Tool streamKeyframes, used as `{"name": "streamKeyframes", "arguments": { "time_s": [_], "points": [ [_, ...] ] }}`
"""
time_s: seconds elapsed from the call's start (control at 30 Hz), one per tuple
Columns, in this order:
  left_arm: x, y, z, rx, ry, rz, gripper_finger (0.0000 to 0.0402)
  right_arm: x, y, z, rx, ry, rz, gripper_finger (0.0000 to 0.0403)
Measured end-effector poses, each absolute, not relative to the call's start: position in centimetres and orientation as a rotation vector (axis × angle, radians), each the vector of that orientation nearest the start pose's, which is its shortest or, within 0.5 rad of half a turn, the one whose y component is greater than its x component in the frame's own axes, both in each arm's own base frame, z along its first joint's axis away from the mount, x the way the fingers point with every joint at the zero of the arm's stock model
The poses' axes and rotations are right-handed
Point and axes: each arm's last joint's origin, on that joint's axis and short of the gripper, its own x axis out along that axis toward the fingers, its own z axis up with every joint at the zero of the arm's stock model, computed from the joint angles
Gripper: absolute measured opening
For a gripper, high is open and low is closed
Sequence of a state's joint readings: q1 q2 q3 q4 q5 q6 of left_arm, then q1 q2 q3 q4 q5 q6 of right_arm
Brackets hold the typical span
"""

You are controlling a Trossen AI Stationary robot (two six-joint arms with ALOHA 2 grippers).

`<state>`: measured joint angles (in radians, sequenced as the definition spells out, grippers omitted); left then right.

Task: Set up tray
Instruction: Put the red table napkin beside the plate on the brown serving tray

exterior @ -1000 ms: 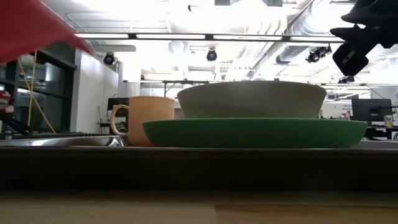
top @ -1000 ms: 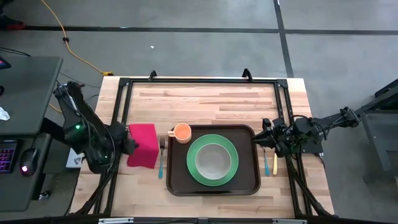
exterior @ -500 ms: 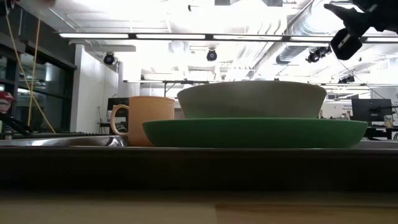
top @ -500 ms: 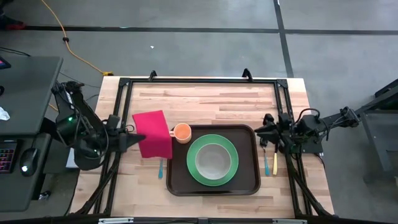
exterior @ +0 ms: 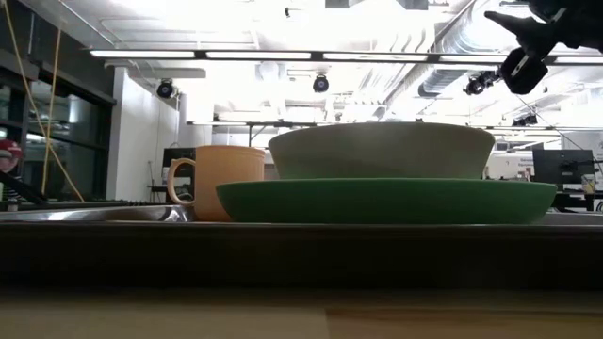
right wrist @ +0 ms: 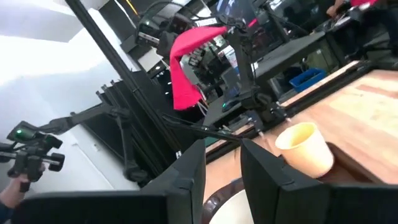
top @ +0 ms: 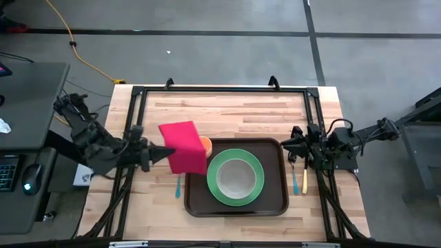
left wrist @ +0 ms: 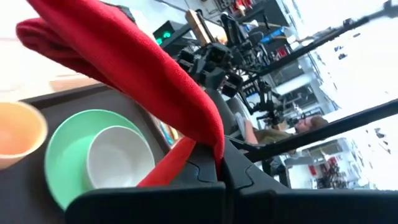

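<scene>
We see the tray [top: 236, 178] low in the middle of the high view, already carrying a green plate [top: 235, 177] with a pale bowl [top: 236, 177] on it and an orange cup [top: 205, 144] at its upper left corner. A yellow-handled utensil [top: 304, 180] lies on the wood just right of the tray, and a blue-handled one [top: 178, 187] just left of it. What looks left to us is the red napkin [top: 184, 147]: the left gripper [top: 165, 153] has its fingers pinched on it and holds it in the air, left of centre, over the cup and the tray's left edge. The right gripper [top: 287, 147] waits at the tray's upper right corner, its fingers a narrow way apart and holding nothing. Whether the utensils belong on the tray we can't tell.
</scene>
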<state>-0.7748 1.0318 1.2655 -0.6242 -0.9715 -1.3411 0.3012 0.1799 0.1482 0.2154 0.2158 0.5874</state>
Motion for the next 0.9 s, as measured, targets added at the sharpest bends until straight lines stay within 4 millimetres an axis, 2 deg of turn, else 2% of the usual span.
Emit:
{"name": "streamKeyframes", "arguments": {
  "time_s": [0.4, 0.57, 0.77, 0.9],
  "points": [
    [20.7, -9.5, 41.7, -0.979, 0.102, 0.195, 0.0012, 11.6, 3.2, 23.7, 0.606, -0.291, 0.269, 0.0078],
    [22.6, -8.9, 41.7, -0.981, 0.097, 0.129, 0.0012, 12.5, 3.5, 23.2, 0.603, -0.248, 0.255, 0.0078],
    [24.9, -8.7, 41.5, -0.991, 0.079, 0.041, 0.0012, 13.5, 3.5, 22.3, 0.627, -0.201, 0.139, 0.0078],
    [26.2, -8.6, 41.0, -0.999, 0.084, 0.005, 0.0012, 13.9, 3.5, 22.4, 0.639, -0.237, 0.108, 0.0078]
  ]
}}
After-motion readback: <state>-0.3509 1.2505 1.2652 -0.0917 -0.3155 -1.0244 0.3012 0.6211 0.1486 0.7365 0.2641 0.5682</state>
